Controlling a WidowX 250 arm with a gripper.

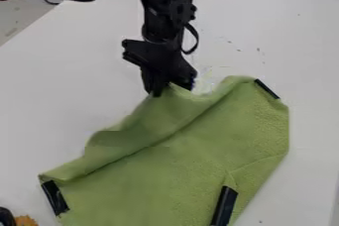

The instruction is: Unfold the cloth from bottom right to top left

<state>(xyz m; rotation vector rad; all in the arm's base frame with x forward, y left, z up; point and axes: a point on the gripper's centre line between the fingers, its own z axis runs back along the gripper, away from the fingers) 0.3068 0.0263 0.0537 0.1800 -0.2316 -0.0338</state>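
Claw (171, 87): pointing down over the middle of the cloth's far-left edge, seemingly closed on a peak of fabric there; how firm the grip is, I cannot tell.
Cloth (192, 163): green, on the bench (73, 76), its bulk lying near and to the right of the claw.
Long edge: slants from near left to far right, with the claw roughly midway along it.
Crease: runs much the same way, just on the near side of the held edge, marking off a loose, rippled flap.
Coming move: likely a pull across that crease, towards far left, rather than along it.
Strips: one black strip (266, 88) at the far-right corner, another black piece (55, 197) at the left corner, a third dark band (224, 206) towards near right; any of them might hold the fabric back.
Arm (162, 14): enters from the far side, above the claw, so the flap could bunch beneath it if dragged low.
Near-left corner: an orange item (25, 221) beside a dark object (6, 217), both clear of that pull.
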